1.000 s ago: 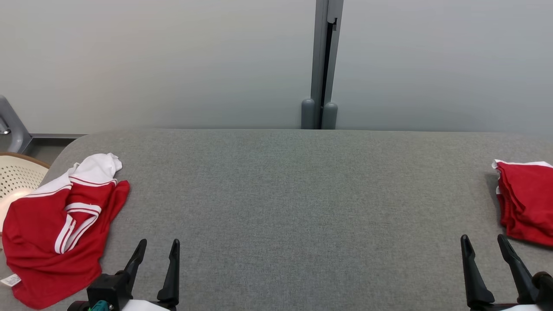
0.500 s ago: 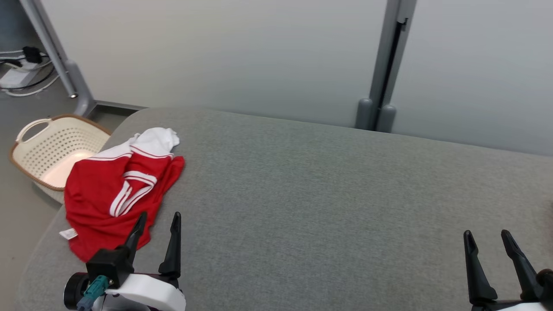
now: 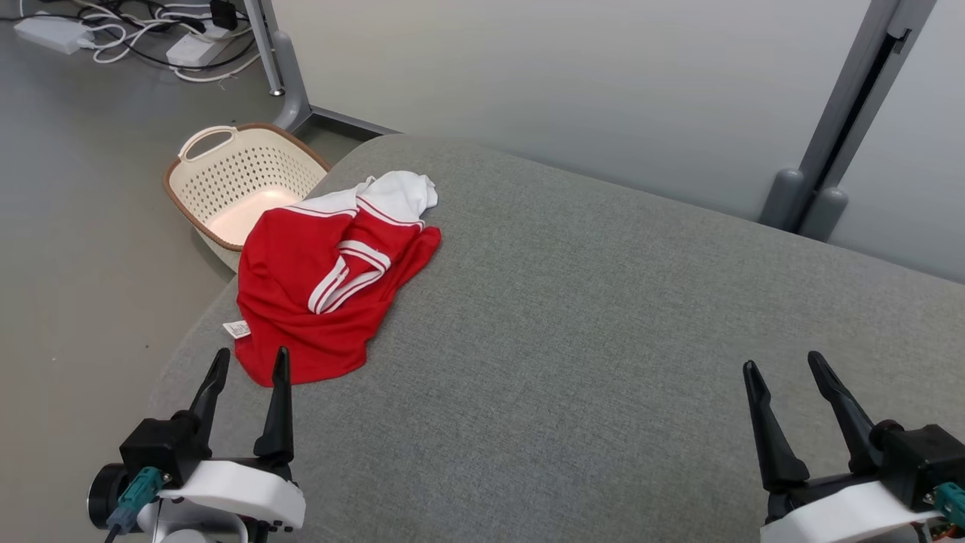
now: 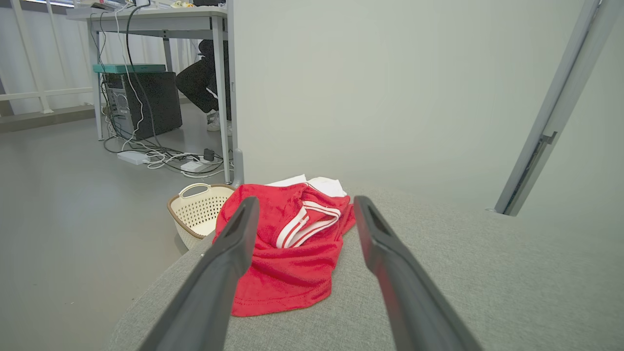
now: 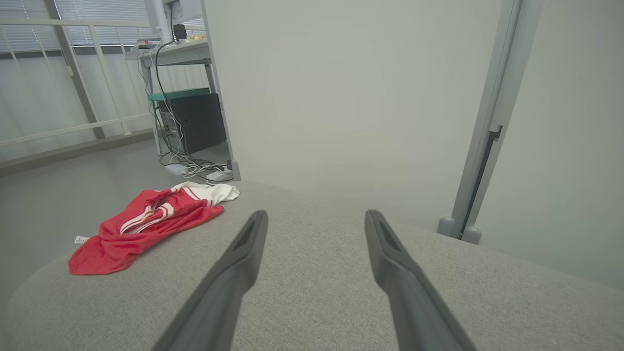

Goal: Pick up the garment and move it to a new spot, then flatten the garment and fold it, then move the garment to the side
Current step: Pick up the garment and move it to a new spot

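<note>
Crumpled red knit jersey with white striped trim lies bunched on the grey woven-fabric worktop, near its rounded corner. Left gripper and right gripper jaws both spread, gripping nothing.

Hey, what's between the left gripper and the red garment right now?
Just bare grey tabletop: in the left wrist view, the open left gripper points at the garment with nothing else lying before it.

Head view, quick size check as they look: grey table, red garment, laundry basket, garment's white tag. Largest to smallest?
1. grey table
2. red garment
3. laundry basket, close to the garment; it sits farther off and partly behind the table edge, so this rank is unsure
4. white tag, by far the smallest
</note>
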You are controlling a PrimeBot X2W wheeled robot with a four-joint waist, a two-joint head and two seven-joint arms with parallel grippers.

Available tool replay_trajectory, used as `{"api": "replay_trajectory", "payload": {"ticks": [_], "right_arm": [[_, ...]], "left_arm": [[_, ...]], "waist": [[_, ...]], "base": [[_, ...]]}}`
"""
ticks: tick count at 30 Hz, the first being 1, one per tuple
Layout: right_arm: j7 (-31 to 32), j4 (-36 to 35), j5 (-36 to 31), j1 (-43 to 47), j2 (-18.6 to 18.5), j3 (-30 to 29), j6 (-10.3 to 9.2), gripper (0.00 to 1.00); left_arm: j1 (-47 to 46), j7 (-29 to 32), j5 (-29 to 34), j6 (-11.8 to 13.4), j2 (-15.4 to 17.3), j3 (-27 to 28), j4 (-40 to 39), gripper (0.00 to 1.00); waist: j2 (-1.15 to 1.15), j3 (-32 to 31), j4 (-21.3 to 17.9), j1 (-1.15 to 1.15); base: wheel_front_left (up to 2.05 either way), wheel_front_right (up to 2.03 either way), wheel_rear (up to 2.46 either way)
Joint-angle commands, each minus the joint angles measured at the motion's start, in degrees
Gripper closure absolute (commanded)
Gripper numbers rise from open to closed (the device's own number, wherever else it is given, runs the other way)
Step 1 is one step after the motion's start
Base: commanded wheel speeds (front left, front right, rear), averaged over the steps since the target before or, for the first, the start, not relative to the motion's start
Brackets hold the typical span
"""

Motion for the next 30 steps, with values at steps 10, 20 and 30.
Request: {"api": "replay_trajectory", "payload": {"ticks": [10,20,30], "right_arm": [[0.18,1.32,1.04,-1.54,-1.06,-0.31,-0.03,0.00],[5.47,-6.31,-1.98,-5.75,-4.21,0.17,-0.03,0.00],[8.57,-10.33,-2.63,-10.96,-7.24,0.09,-0.03,0.00]], "left_arm": [[-0.40,-0.52,0.38,-0.15,-0.89,0.63,0.66,0.00],[-13.77,-0.37,-4.94,-4.39,-5.56,0.90,15.84,0.00],[-30.29,-0.45,-11.11,-8.06,-7.15,3.82,40.07,0.00]], "waist": [[0.00,2.15,1.38,0.00],[0.00,16.81,-4.26,0.00],[0.00,28.20,-8.43,0.00]], "base": [[0.00,0.00,0.00],[0.00,0.00,0.00],[0.00,0.00,0.00]]}}
